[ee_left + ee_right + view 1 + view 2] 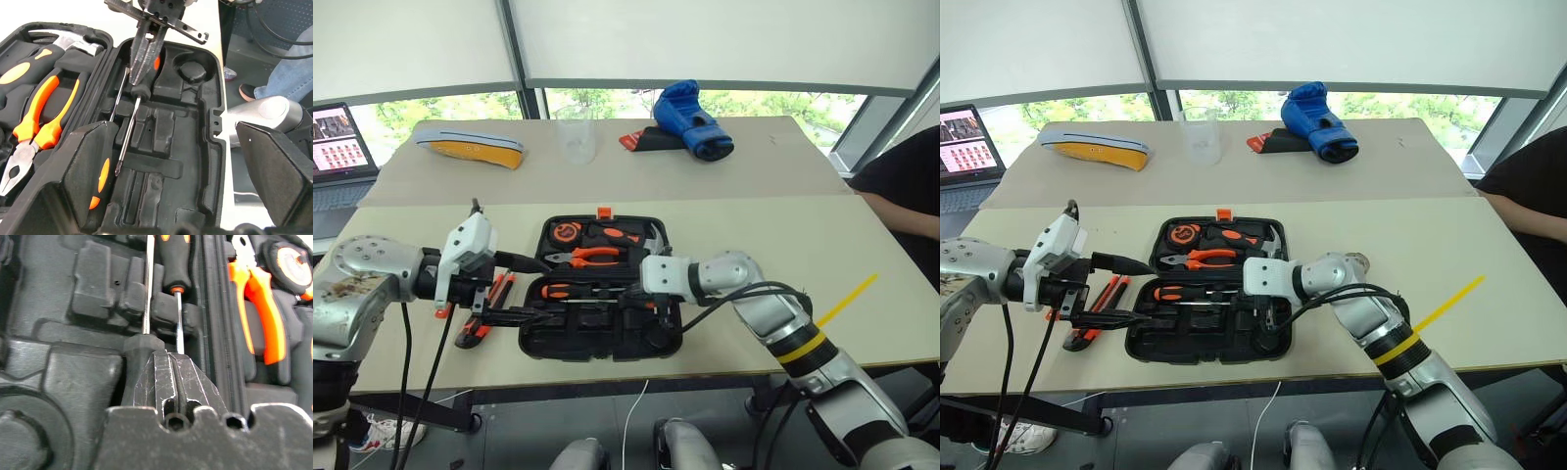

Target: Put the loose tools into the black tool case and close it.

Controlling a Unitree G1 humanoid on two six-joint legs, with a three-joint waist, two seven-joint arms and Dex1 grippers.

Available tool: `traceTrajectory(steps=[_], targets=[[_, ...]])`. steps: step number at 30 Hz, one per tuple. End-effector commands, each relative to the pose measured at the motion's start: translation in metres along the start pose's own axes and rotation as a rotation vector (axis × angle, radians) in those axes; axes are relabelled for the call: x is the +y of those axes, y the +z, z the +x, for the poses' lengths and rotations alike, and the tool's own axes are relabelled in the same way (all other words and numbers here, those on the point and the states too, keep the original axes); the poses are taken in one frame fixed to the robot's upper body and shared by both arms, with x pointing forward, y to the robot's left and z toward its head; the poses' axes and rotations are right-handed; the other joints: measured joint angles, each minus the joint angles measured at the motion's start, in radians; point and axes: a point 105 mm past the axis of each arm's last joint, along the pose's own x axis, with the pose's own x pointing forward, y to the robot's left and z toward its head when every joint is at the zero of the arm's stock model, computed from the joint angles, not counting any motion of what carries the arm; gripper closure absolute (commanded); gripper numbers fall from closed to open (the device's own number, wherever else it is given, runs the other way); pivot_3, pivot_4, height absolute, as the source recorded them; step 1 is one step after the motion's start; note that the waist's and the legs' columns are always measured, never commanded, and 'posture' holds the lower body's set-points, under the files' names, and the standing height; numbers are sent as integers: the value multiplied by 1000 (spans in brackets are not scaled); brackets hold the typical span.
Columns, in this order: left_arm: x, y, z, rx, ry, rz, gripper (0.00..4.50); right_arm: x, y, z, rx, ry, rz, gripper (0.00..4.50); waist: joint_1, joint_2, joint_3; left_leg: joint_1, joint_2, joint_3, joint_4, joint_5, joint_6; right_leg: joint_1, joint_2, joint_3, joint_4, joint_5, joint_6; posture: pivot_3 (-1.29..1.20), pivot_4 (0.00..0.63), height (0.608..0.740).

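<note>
The black tool case (599, 338) is seen lying open at the centre of the frame on the near counter (862, 245), its orange latch (604, 212) at the far edge. In the far half, orange-handled pliers (587, 256), a tape measure (566, 232) and a hammer (78, 46) are seated in their slots.

The right gripper (146, 66) is lowered into the near half of the case, jaws pressed together; its tips are set against the black handle of a screwdriver (128, 128) lying in the moulded tray, though a true grip cannot be confirmed. A second orange-and-black screwdriver (570, 290) is laid alongside it, just beside the hinge.

Over at the left of the frame, the left gripper (514, 289) is held at the case's left edge, jaws spread wide and empty. Just beneath it, on the counter beside the case, an orange-black utility knife (478, 326) and a slim orange tool (501, 289) are left lying loose.

Across the far counter, a blue boxing glove (693, 119), a clear cup (577, 137) and a grey-and-yellow object (470, 147) are spotted. A laptop (337, 152) is noted at the upper left.
</note>
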Motion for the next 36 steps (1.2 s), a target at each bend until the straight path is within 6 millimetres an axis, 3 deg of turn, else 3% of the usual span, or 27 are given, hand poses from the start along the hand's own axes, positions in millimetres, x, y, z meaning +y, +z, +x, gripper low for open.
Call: traceTrajectory(steps=[1, 4, 7, 10, 16, 21, 25, 28, 31, 36], targets=[[1, 4, -3, -12, 17, 29, 0, 6, 10, -2, -50, 34, -19, 4467, 0, 0, 0, 0, 0, 0, 0, 0, 0, 0, 0, 0, 0, 0, 0, 0, 150, 731], [2, 2, -4, -11, 35, 25, 0, -9, 20, -5, -92, -34, 17, 4467, 0, 0, 0, 0, 0, 0, 0, 0, 0, 0, 0, 0, 0, 0, 0, 0, 150, 731], [7, -2, -11, -4, 91, -5, 0, -25, 39, -21, -204, -56, 141, 4467, -3, 0, 0, 0, 0, 0, 0, 0, 0, -1, 0, 0, 0, 0, 0, 0, 150, 731], [12, -9, -19, -7, 193, -49, 0, -20, 62, -48, -363, 52, 282, 3784, 0, 1, 0, -1, 0, 0, 0, 0, 0, -1, 0, 0, 0, 0, 0, 0, 150, 731], [1, -34, -49, -34, 449, -192, 0, -29, 83, -83, -522, 75, 395, 1664, 0, 1, 1, -1, 0, -1, -2, 0, 0, -1, 0, 0, 0, 0, 0, 0, 150, 731], [-24, -92, -108, 29, 830, -402, 0, -29, 81, -96, -537, 78, 402, 45, -3, 1, 1, 0, 1, -1, -7, 0, 0, -3, 0, 1, 0, 0, 0, 0, 150, 731], [-40, -121, -131, 109, 995, -493, 0, -28, 79, -98, -527, 74, 397, 45, 11, 1, 1, 0, 1, -1, -7, 0, 0, -3, -1, 1, -4, 0, -1, 0, 150, 731], [-39, -125, -134, 132, 1019, -517, 0, -24, 76, -98, -511, 75, 388, 45, 25, 0, 0, 0, 1, -1, -7, 0, 0, 1, -1, 1, -7, 0, 0, 0, 150, 731], [-24, -119, -130, 132, 1005, -528, 0, -21, 75, -97, -499, 69, 383, 45, 33, 0, 0, 1, 0, -2, -6, 0, 0, 2, -1, 1, -7, 0, 0, 0, 150, 731], [22, -105, -106, 197, 893, -577, 0, -17, 75, -98, -485, 24, 382, 45, 37, -1, 0, 1, 0, -4, -6, 0, -1, 2, -1, 0, -2, 0, -1, 0, 150, 731]])
